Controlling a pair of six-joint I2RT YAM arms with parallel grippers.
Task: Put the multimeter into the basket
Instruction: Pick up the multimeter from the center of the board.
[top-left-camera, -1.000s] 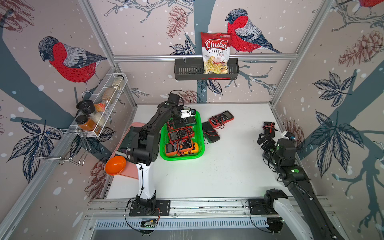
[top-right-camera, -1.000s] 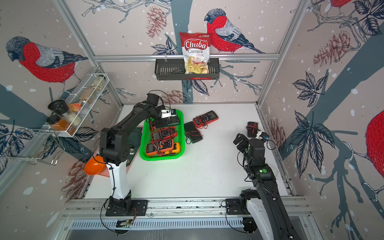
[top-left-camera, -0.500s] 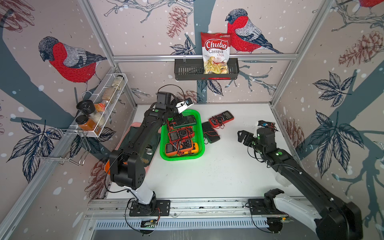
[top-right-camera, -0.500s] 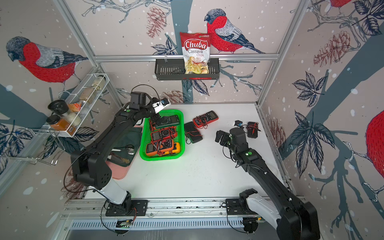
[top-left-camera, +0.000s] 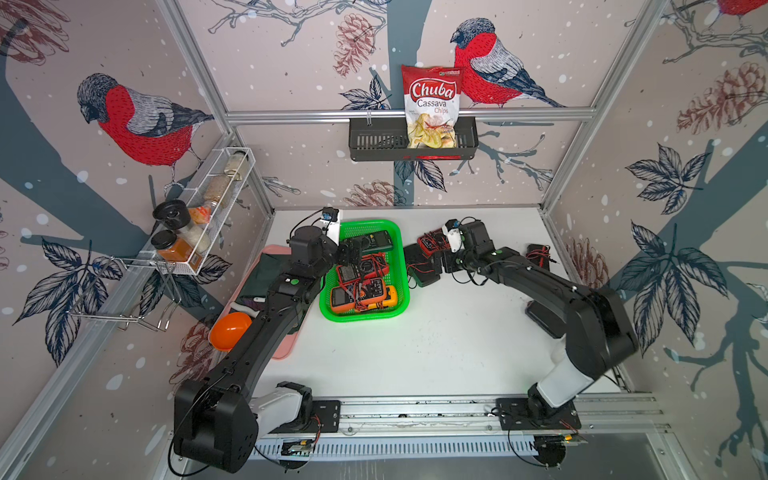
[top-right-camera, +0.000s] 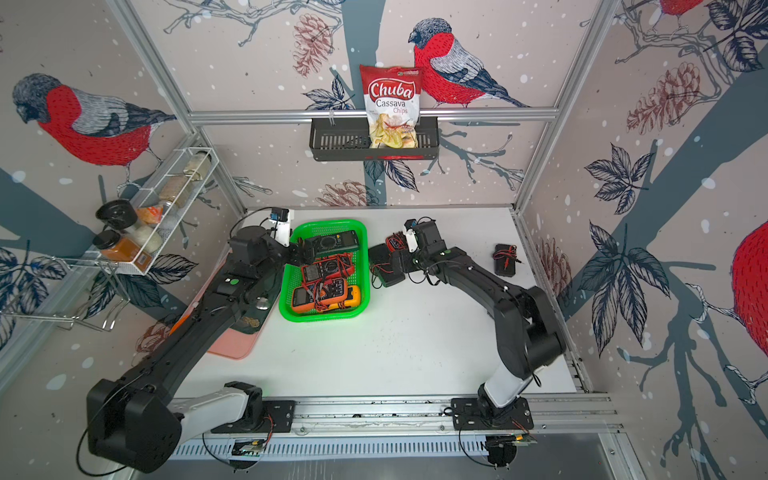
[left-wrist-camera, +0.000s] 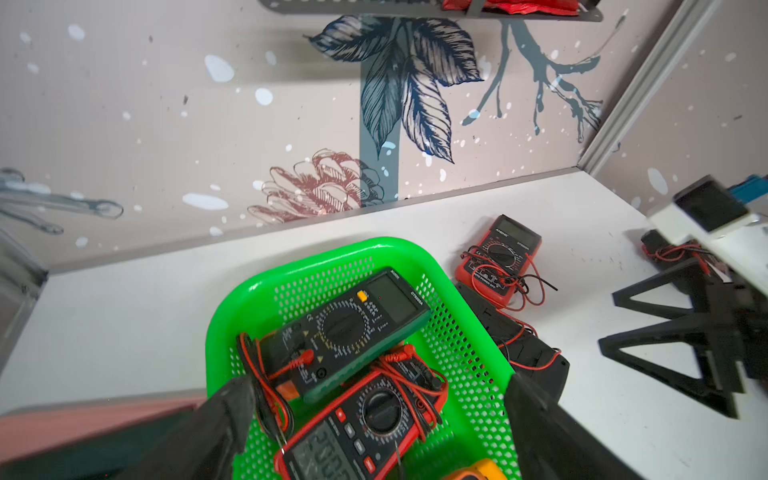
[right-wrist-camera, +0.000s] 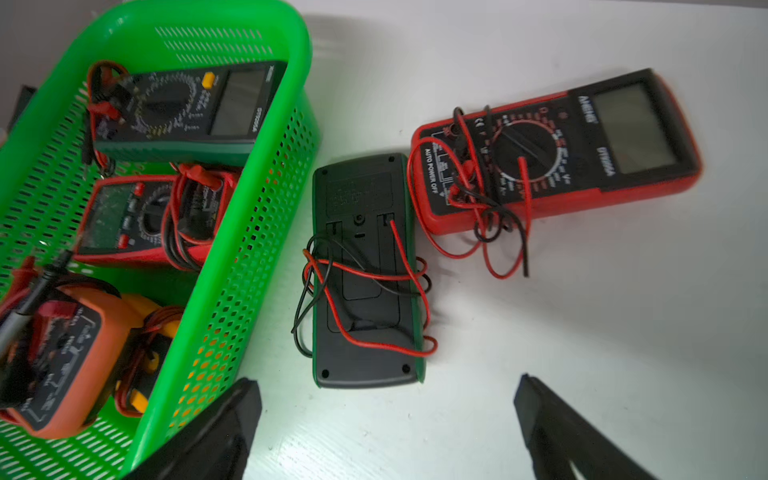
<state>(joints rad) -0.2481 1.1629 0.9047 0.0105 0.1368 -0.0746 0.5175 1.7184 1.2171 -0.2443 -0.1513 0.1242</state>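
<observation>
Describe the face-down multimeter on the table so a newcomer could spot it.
Start at the bright green basket on the white table. Beside its long wall, between it and a face-up red multimeter, lies the face-down multimeter. Unlike its neighbours, it shows a dark back with a green edge, red and black leads looped across.

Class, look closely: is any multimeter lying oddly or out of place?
Yes: the green-edged multimeter beside the basket lies face down on the table, back panel up, unlike the face-up red multimeter next to it.

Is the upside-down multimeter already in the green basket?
No, the face-down multimeter lies on the white table, just outside the green basket.
</observation>
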